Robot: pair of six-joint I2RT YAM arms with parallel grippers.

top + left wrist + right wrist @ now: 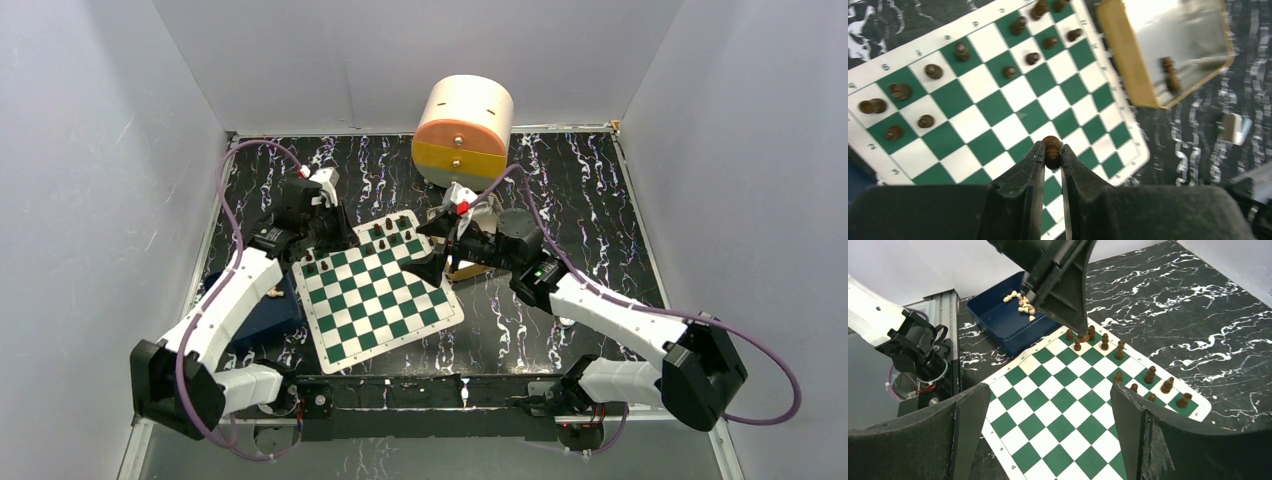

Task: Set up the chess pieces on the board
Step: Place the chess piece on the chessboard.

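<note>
**Step in hand:** placement of 1 dark piece.

- The left gripper is nearly closed. It clamps 1 dark chess piece above the board, at lower centre of the left wrist view.
- The other dark chess pieces stand in 2 rows along the board's upper left edge.
- The right gripper is spread wide and holds nothing, above the board's right edge.

**Next move, as judged:** carry the held piece to a vacant square in those rows, lower it upright, then release.
</note>
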